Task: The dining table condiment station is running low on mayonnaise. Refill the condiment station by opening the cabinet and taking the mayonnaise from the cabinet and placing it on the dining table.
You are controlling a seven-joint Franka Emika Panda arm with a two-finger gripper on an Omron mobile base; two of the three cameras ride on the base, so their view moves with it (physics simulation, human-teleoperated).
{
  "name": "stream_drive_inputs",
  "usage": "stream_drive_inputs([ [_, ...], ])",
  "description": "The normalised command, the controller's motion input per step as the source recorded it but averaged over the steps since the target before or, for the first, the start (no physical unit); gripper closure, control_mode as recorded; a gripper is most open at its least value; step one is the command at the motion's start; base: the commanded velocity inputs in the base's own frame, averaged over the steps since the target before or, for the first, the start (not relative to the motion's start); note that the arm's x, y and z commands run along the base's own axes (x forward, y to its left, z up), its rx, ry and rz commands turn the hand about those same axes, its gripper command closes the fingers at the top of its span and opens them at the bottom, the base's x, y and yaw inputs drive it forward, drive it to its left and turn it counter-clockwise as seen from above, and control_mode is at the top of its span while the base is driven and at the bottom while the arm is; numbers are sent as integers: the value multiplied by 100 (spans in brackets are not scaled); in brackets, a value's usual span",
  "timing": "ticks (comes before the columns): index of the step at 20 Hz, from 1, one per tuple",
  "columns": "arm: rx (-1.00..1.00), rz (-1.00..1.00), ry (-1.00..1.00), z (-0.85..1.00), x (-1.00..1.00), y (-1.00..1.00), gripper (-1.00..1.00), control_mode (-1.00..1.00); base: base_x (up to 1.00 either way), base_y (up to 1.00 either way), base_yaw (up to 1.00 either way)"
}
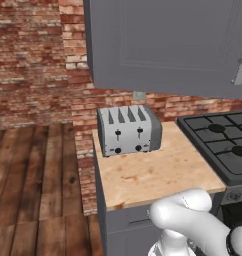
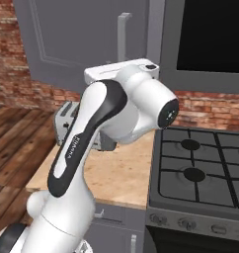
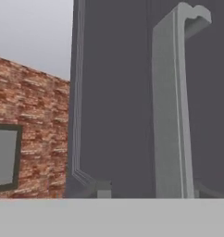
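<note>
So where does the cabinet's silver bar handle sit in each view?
Left base view: handle at the far right edge, on the cabinet door's right side.
Right base view: handle top centre, just above the arm's white hand.
Hand view: handle right of centre, running nearly top to bottom, very close.
Shared landmark: the cabinet door's recessed panel beside the handle; in the two base views also the toaster below.
</note>
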Motion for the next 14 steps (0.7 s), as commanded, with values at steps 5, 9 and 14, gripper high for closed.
stream_drive_inputs([
  [5,0,11,0,0,-100,71,100,-100,0,0,0],
  [9,0,9,0,0,-100,72,100,-100,0,0,0],
  [14,1,7,1,-1,-97,54,-100,-100,0,0,0],
])
